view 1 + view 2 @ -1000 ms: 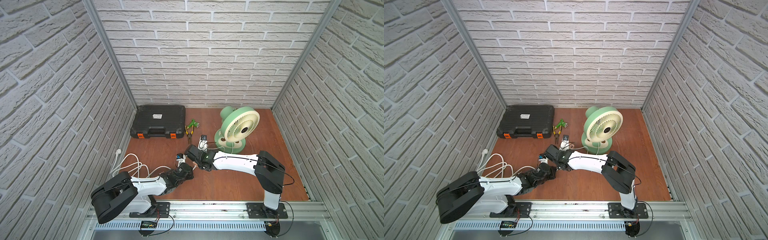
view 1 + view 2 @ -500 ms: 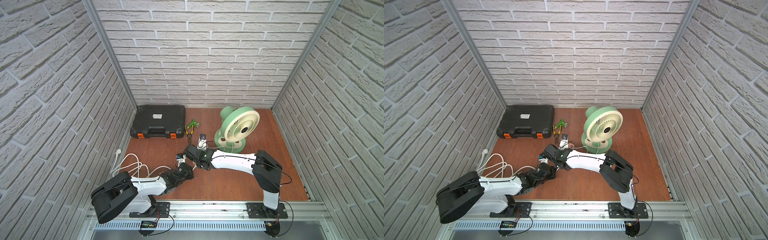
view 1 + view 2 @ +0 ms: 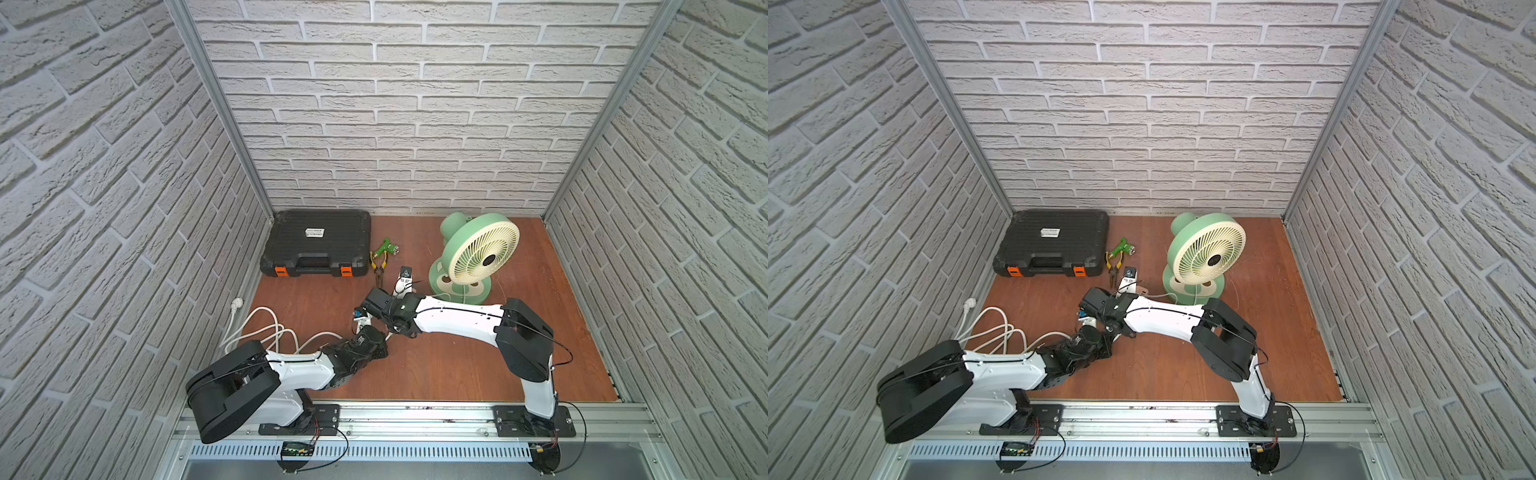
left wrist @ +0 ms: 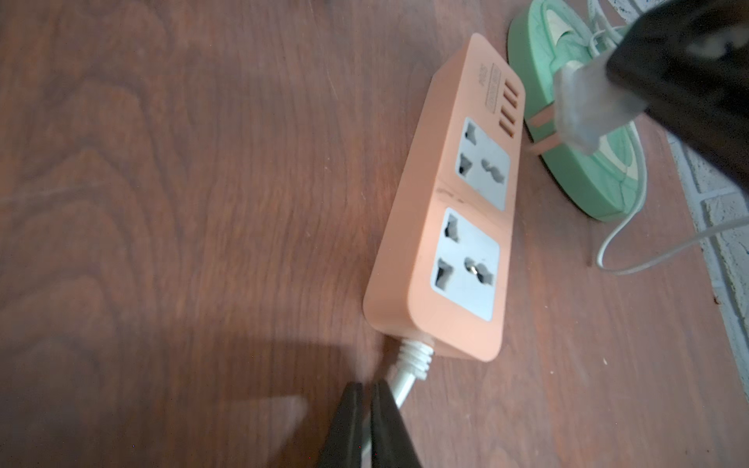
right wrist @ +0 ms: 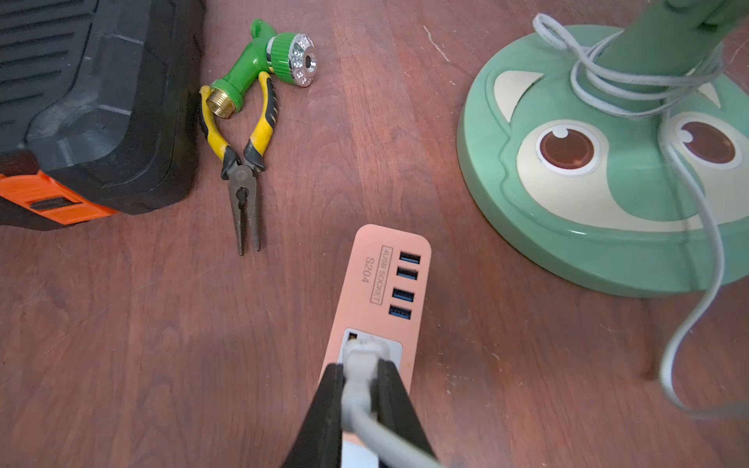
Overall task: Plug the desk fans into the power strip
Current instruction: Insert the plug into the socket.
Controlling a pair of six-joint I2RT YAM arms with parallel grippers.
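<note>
My right gripper [image 5: 360, 369] pinches the small white plug [image 5: 362, 352] over a socket of the short peach-pink plastic power strip [image 5: 375, 283], which lies near the mint-green round desk fan [image 3: 478, 253]. My left gripper [image 4: 363, 391] pinches the thick white cable [image 4: 407, 375]. Since one second ago the right arm has shifted slightly and the fan has stayed in place.

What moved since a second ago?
Hardly anything. The right arm's elbow swung slightly toward the middle; the right fingers stayed clamped on the plug at the power strip. The left fingers stayed shut on the strip's cable. The desk fan, toolcase and pliers did not move.
</note>
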